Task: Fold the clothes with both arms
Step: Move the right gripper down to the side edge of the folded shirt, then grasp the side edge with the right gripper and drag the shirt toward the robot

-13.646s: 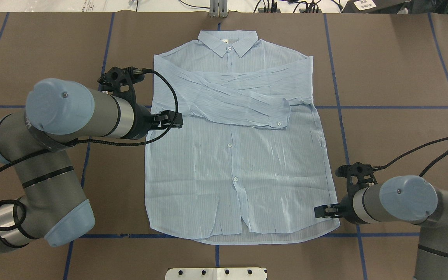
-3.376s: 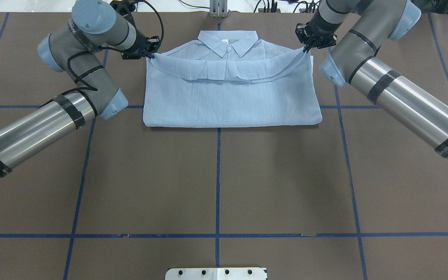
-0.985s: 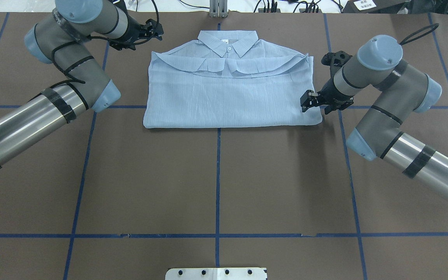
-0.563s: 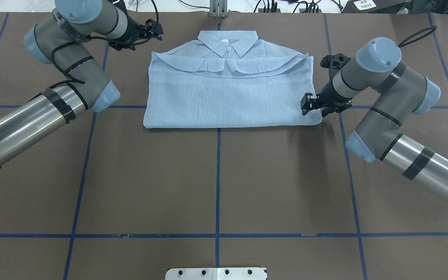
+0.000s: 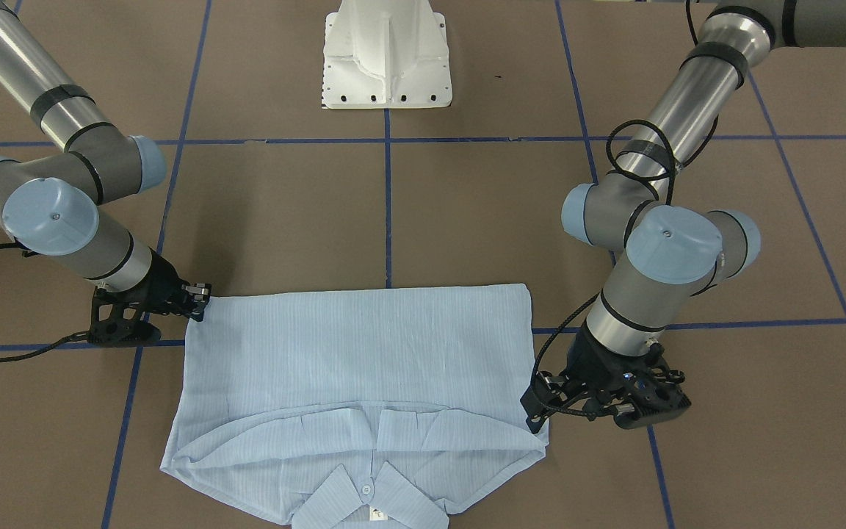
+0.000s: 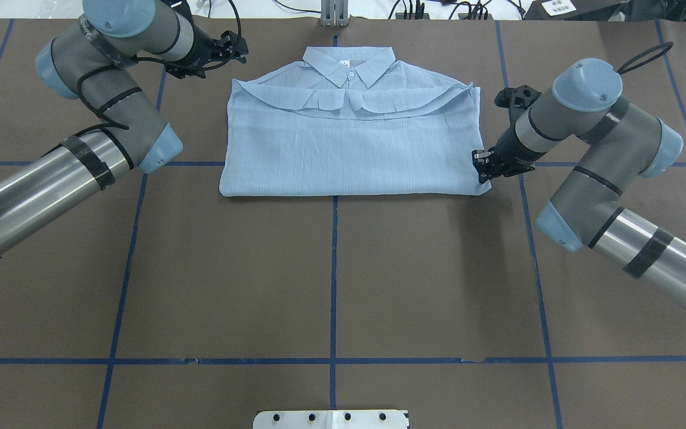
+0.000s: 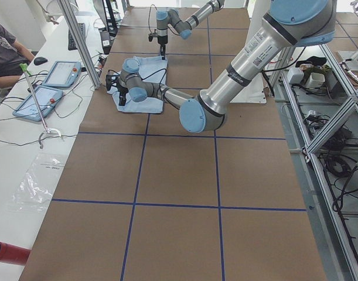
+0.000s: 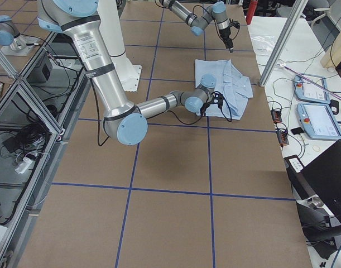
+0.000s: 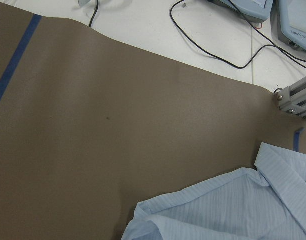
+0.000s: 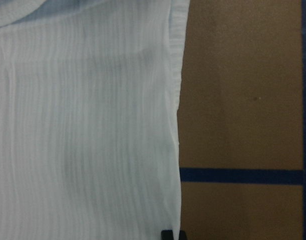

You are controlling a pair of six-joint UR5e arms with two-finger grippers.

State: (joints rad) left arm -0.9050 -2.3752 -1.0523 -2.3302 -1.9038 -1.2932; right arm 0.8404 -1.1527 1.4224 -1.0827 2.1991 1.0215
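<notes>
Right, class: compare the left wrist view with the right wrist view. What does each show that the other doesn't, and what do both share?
Only the left wrist view: the collar, a metal frame end and a white surface beyond the brown cover. Only the right wrist view: a straight side edge of cloth up close, with a black fingertip at the bottom of the picture. Both: the pale-blue striped shirt lying on the brown cover, which is crossed by blue tape lines.
</notes>
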